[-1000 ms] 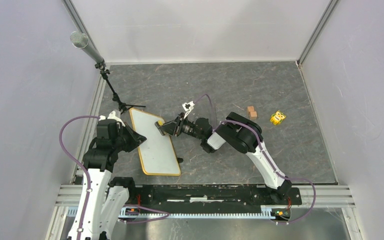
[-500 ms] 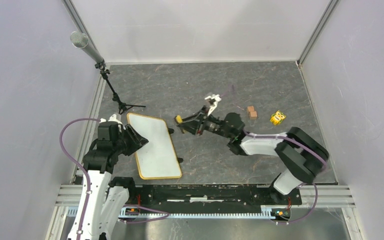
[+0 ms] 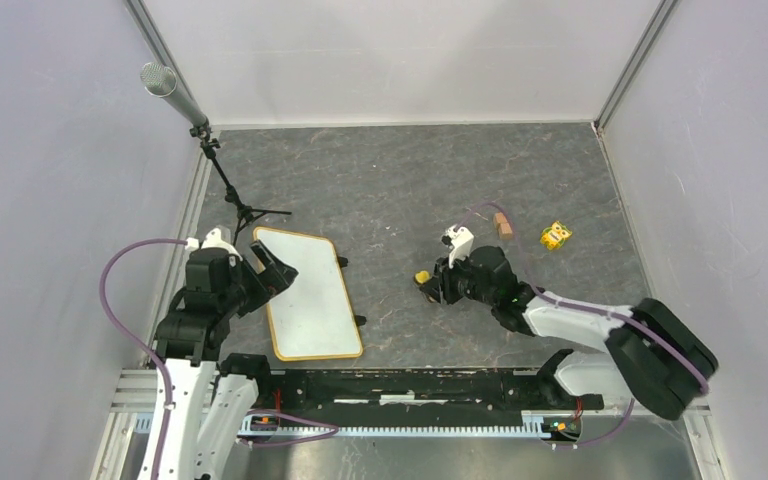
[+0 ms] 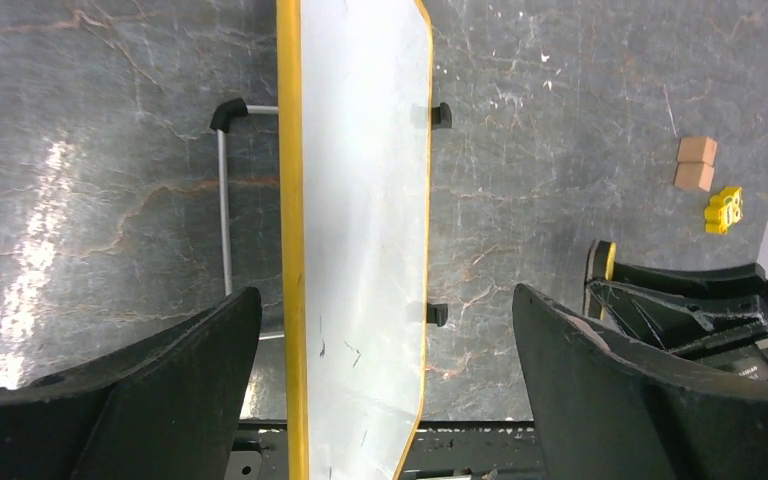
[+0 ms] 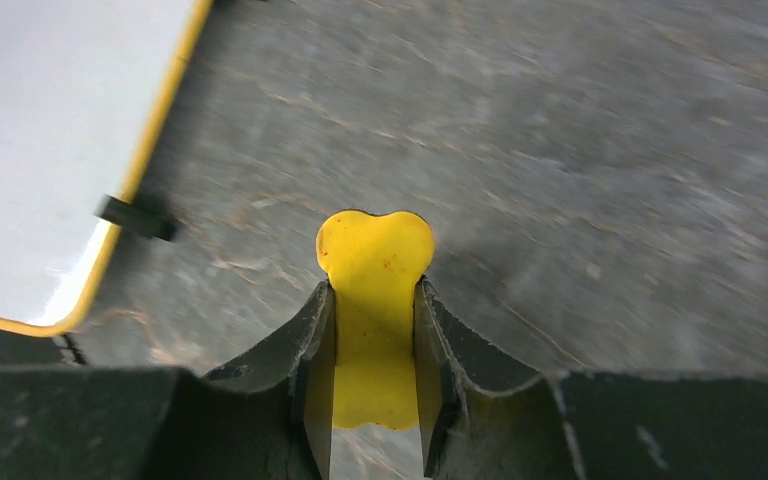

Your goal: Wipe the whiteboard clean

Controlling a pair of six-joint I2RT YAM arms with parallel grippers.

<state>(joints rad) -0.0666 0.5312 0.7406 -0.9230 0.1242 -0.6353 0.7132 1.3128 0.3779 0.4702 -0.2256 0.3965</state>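
Note:
The whiteboard (image 3: 305,293), yellow-framed with black feet, stands tilted on the grey table at the left. Its face is white with only a few faint dark specks near the end closest to me (image 4: 360,200). My left gripper (image 3: 268,272) hangs over the board's left side, open wide, its black fingers (image 4: 160,380) spread to either side of the board without touching it. My right gripper (image 3: 430,284) is low over the table to the right of the board, shut on a small yellow eraser (image 5: 375,250) that sticks out past the fingertips. In the right wrist view a corner of the whiteboard (image 5: 50,130) shows at upper left.
A microphone stand (image 3: 225,180) rises behind the board at the left wall. Two small wooden blocks (image 3: 503,224) and a yellow toy (image 3: 555,235) lie at the right back. A metal rail (image 3: 410,385) runs along the near edge.
My left gripper has opened and let go of the board's left edge. My right arm has carried the eraser off the board, rightward and down toward the table.

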